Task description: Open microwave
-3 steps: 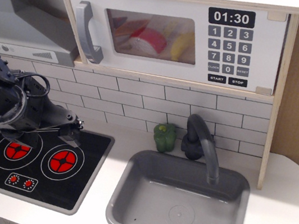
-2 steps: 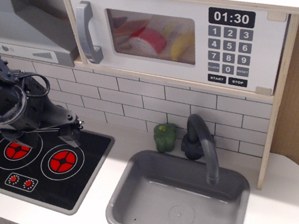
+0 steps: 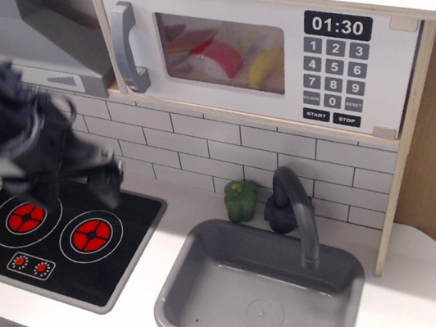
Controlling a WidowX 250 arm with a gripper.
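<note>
Single view, looking down from the front onto the toy kitchen. The microwave (image 3: 266, 48) is mounted above the bench's back edge, over the tiled wall, spanning from about mid-width to the right. Its door is shut, flush with the case. The grey bar handle (image 3: 127, 48) stands upright at the door's left side. Coloured toy food (image 3: 221, 53) shows through the clear window. The clock display (image 3: 337, 27) reads 01:30, with the keypad below it.

The claw (image 3: 72, 185) hangs over the back of the black hob (image 3: 60, 242) near the bench's left edge, below and left of the handle and clear of it. It is motion-blurred; two dark fingers (image 3: 109, 185) appear spread with nothing between them, though the blur makes this uncertain.

A grey range hood (image 3: 57, 39) sits at top left. A grey sink (image 3: 259, 290) occupies the bench's front centre, its dark tap (image 3: 292, 210) at the back rim. A green pepper (image 3: 241, 200) stands on the white bench (image 3: 420, 289) against the wall, just left of the tap.
</note>
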